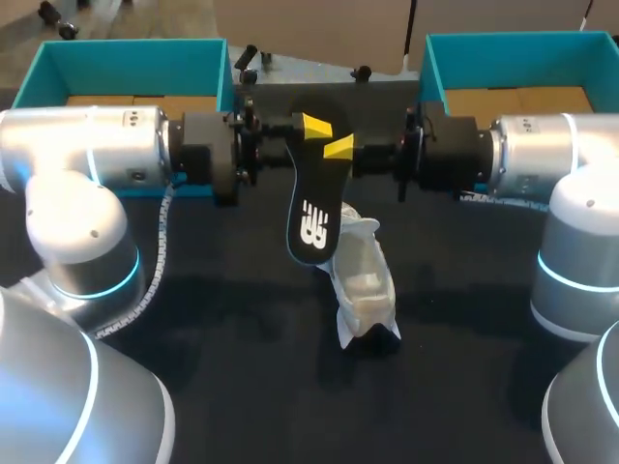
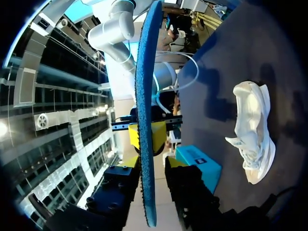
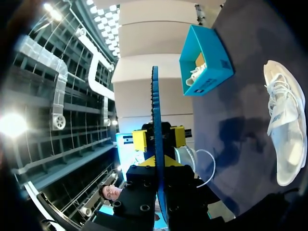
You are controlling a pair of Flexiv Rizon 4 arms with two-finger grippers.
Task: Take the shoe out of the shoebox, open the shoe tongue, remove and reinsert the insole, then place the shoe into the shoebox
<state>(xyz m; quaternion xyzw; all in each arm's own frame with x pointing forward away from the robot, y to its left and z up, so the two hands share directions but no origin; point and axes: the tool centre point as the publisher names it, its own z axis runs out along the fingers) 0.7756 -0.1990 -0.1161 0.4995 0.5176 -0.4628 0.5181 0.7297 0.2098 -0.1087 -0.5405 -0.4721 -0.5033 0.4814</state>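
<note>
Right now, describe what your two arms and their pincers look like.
Both the left arm and right arm are rounded silver-grey shells, each with a glowing cyan ring at a joint and a black wrist section. A pale coiled cable runs along the left arm. The left pincer and right pincer are black with bright yellow tips.

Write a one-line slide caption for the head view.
Left gripper closes on and right gripper holds the black insole above the table, white shoe lying on it, teal shoeboxes behind.
</note>
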